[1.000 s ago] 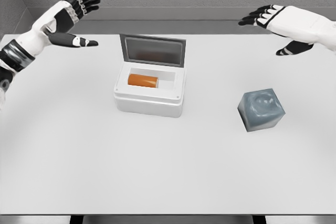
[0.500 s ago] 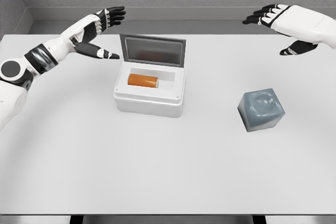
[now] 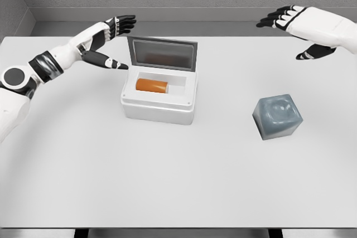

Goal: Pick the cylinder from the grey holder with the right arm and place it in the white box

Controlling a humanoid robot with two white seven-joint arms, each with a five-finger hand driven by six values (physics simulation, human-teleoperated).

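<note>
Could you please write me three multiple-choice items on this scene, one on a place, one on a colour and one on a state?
1. Where is the cylinder?
A. Inside the white box
B. In the grey holder
C. In the right hand

2. What colour is the cylinder?
A. Blue
B. Orange
C. Green

3. How does the box's lid stand?
A. Shut flat
B. Lying on the table
C. Raised open at the back

Answers:
1 A: the cylinder lies on its side in the box's compartment, while the holder's top recess is empty.
2 B: it shows plainly orange against the white interior.
3 C: the lid stands upright behind the opening, with the left hand open just beside it and the right hand open, holding nothing.
</note>
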